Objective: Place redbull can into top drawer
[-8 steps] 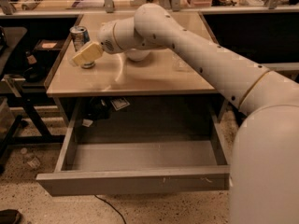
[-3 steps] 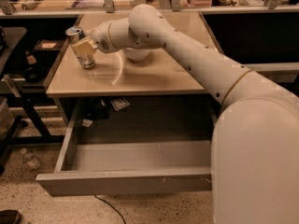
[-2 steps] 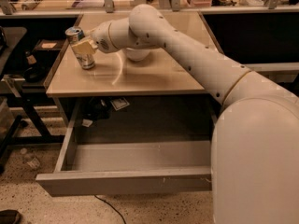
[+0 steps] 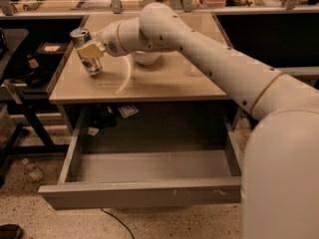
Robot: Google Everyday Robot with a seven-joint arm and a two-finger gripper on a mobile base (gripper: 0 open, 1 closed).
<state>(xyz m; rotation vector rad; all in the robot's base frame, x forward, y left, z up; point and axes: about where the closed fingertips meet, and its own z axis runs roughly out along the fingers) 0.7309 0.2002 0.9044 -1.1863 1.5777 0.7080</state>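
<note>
Currently, the redbull can [image 4: 92,65] was at the rear left part of the desk [image 4: 164,86], leaning with its silver top toward the back left corner. Its base sat at or just above the desk surface; which of the two could not be told from this view. The claw [image 4: 88,50] was clamped on the can's middle, with a beige finger [image 4: 90,48] lying across the can body and the arm reaching in from the right.

Just to the right of the can, a white bowl [image 4: 147,59] stood on the desk, partly hidden behind the arm. Nothing else lay close to the can.

Below the desk, the top drawer [image 4: 139,193] stood pulled fully out toward the camera. Its grey floor was bare except for a dark object and white cards at the back left.

Assessment: the drawer was open and the grasp appeared secured, so the opening stages were judged complete. The can was not yet over the drawer. Outstanding work: lift the can clear of the desk, carry it forward past the front edge, lower it into the drawer, and release. The lean of the can suggested a risk of it toppling on release unless righted first.
</note>
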